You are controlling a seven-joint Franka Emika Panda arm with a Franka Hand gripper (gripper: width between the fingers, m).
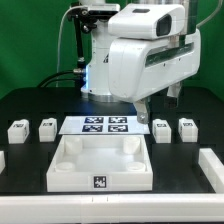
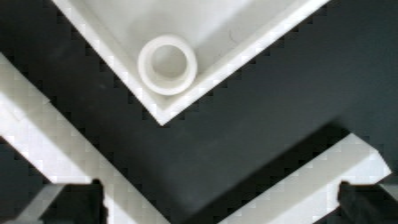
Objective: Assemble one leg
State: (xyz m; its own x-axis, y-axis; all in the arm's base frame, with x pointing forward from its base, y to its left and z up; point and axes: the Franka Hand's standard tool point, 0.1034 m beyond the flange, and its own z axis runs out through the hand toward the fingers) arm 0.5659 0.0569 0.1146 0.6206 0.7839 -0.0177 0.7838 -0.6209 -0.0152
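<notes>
The large white tray lies at the front middle of the black table. Four small white legs with tags stand in a row behind it: two at the exterior view's left and two at its right. My gripper hangs above the table near the tray's front right corner, apart from every leg. In the wrist view the gripper is open and empty, and its dark fingertips stand wide apart. Beneath it is a tray corner with a round socket. No leg shows in the wrist view.
The marker board lies flat behind the tray, between the two pairs of legs. White rails lie at the table's right edge and left edge. Two white strips cross the wrist view below the tray corner.
</notes>
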